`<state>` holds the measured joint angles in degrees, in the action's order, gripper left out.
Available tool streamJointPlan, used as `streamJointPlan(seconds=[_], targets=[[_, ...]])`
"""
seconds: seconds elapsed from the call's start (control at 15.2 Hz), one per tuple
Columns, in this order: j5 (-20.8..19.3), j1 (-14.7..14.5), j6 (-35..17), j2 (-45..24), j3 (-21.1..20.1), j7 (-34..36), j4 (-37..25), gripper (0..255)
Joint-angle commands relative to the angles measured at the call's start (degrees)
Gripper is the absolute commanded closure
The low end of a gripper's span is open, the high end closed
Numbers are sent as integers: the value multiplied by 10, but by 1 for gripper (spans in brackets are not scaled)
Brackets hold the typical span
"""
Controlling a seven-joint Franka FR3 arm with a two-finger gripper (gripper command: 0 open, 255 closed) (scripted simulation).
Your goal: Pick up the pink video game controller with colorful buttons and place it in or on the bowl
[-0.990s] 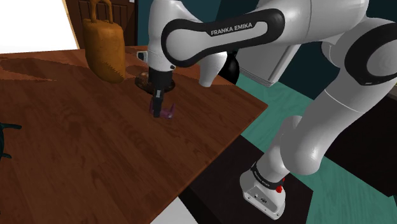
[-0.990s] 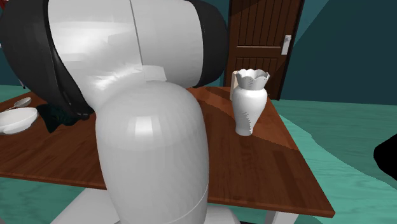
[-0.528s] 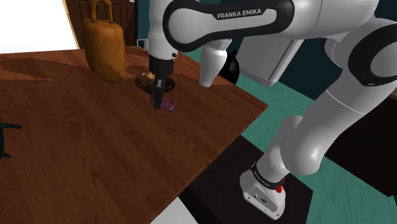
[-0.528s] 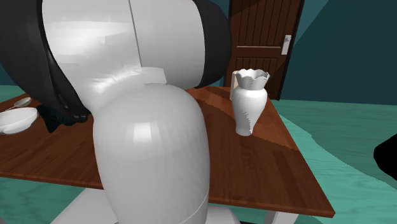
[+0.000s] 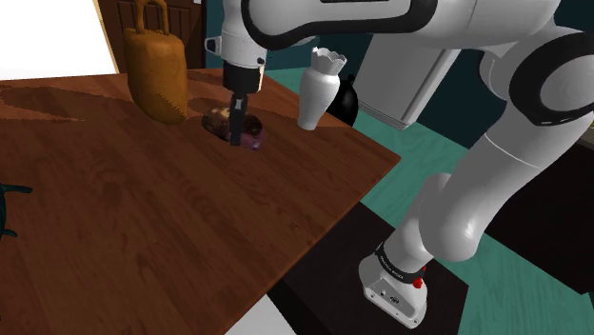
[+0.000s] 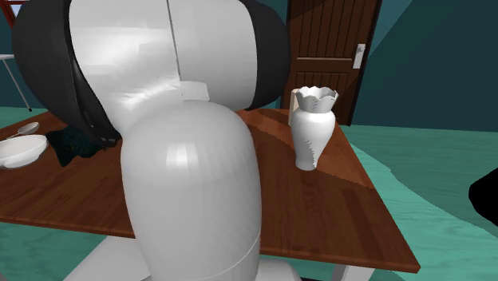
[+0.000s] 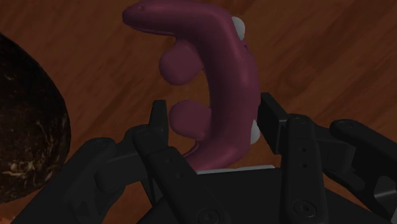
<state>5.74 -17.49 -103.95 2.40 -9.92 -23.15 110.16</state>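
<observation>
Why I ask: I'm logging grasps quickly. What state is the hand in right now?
The hand is closed on the curved purplish-pink video game controller, clasping it between both fingers.

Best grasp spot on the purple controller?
Take the controller across its narrow mid-section, from above, pinching the inner and outer curve. It is a slim arc with bulging knobs and flared ends, so the waist probably fits best; the gripper clasps it there.
</observation>
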Motion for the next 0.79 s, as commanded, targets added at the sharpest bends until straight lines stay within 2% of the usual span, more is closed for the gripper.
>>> streamJointPlan(seconds=[0.0, 0.4, 0.73], targets=[[-6, 10, 7, -24, 10, -17, -28, 255], [-20, 39, 36, -112, 38, -70, -141, 255], [-28, 63, 75, -200, 56, -109, -265, 255]])
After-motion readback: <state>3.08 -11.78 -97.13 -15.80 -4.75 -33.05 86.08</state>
